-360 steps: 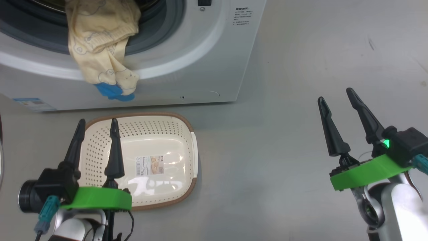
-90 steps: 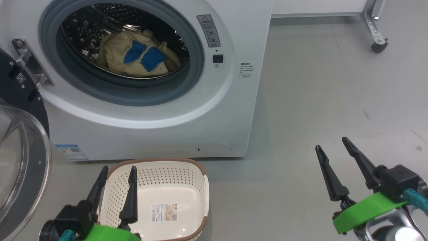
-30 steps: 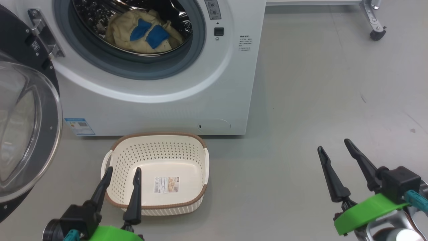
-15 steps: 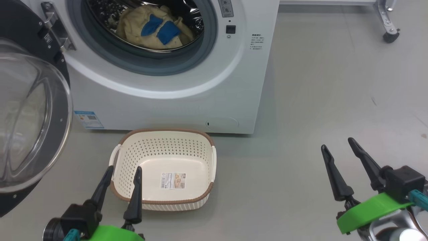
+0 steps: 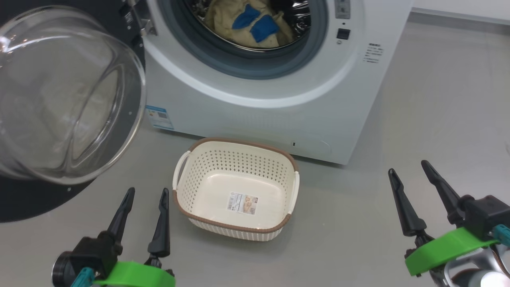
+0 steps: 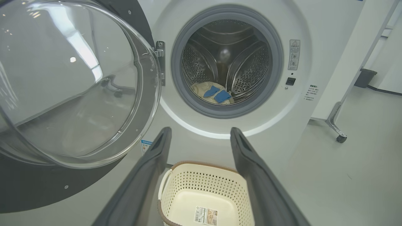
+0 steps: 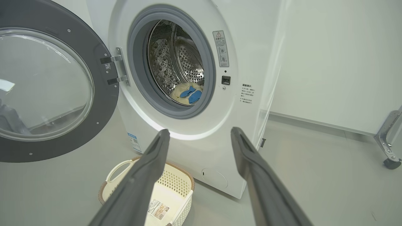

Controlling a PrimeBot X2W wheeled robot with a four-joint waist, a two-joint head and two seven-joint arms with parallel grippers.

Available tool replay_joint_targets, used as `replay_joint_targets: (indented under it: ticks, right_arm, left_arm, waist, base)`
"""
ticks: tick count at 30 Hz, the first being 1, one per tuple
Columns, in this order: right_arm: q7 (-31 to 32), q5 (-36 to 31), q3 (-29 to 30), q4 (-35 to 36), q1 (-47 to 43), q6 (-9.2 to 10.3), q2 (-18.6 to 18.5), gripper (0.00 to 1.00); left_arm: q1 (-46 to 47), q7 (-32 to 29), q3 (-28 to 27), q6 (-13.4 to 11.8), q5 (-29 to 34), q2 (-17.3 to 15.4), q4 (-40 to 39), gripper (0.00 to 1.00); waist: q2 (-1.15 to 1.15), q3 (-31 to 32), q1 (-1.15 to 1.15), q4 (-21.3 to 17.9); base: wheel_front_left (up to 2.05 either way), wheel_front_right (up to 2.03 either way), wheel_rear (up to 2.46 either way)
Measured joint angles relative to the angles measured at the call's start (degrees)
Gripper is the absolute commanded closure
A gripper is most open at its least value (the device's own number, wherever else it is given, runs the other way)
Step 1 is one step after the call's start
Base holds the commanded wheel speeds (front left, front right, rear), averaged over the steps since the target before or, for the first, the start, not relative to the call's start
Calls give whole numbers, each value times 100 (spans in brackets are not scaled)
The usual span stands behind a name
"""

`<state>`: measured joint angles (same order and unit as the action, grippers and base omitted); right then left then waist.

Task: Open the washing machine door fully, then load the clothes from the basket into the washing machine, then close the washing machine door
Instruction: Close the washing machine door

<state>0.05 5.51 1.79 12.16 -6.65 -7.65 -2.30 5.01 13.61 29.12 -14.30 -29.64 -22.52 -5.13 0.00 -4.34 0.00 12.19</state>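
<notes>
The washing machine (image 5: 279, 107) (image 6: 251, 125) (image 7: 238, 125) stands with its door (image 5: 67, 99) (image 6: 72, 84) (image 7: 47, 84) swung wide open to the left. The cream-yellow clothes with blue patches (image 5: 251, 22) (image 6: 215, 93) (image 7: 188, 92) lie inside the steel drum. The cream basket (image 5: 237, 189) (image 6: 204, 194) (image 7: 150, 194) sits on the floor in front of the machine, with nothing but its label inside. My left gripper (image 5: 145, 194) (image 6: 199, 133) is open, low at the basket's left, below the door. My right gripper (image 5: 410, 167) (image 7: 199, 133) is open, far to the right over bare floor.
Grey floor (image 5: 438, 99) stretches to the right of the machine. A white frame on a caster wheel (image 6: 340, 138) (image 7: 391, 163) stands behind and to the right of the washer. The open door overhangs the floor at the left.
The camera has swung left, so machine, basket and door sit further right in the picture. Both grippers stay open and low. The clothes that hung out over the rim now lie in the drum.
</notes>
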Motion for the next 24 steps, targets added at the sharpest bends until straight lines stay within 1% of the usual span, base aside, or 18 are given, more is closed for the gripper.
replay_joint_targets:
  ticks: [8,14,19,24]
  right_arm:
    - [48,-5,-40,36,0,0,1,0]
    - [56,-4,-65,44,-2,0,1,0]
    - [56,-4,-104,43,-2,0,2,0]
    - [57,-4,-104,38,-2,0,2,0]
  left_arm:
    - [-3,51,-113,0,34,49,-70,0]
    - [-65,55,-149,0,41,59,-105,0]
    - [-106,56,-202,0,41,55,-135,0]
    - [-187,56,-227,0,41,56,-187,0]
  waist:
    - [0,-15,0,728]
    - [0,18,0,1191]
    - [0,59,0,1429]
    - [0,68,0,1538]
  base:
    - [0,0,0]
    - [0,0,0]
    - [0,0,0]
    - [0,0,0]
